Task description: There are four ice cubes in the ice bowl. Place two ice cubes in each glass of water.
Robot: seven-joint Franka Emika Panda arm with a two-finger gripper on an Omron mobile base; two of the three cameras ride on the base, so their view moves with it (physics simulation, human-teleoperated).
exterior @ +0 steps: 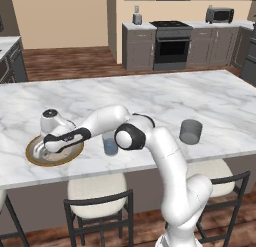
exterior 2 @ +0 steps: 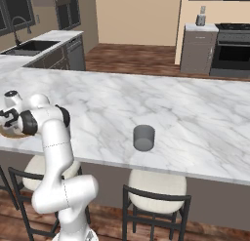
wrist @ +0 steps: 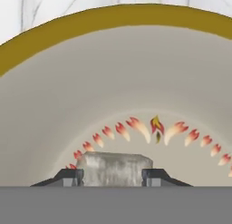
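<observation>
The ice bowl (exterior: 33,160) with its gold-brown rim sits on the marble island at the left, and my gripper (exterior: 50,149) reaches down into it. In the hand view the bowl's (wrist: 113,15) pale inside has a ring of red flame marks. One pale translucent ice cube (wrist: 114,168) lies low in it, and my gripper (wrist: 113,177) has a dark fingertip pressed against each side of the cube. A bluish glass of water (exterior: 110,144) stands just right of the bowl, partly behind my forearm. The darker grey glass (exterior: 190,131) (exterior 2: 144,137) stands further right.
The marble island (exterior: 150,96) stretches wide behind the bowl and glasses. Stools (exterior: 97,191) stand along its near edge. A stove (exterior: 171,41) and cabinets line the back wall, and a sink (exterior 2: 29,46) is at the far left.
</observation>
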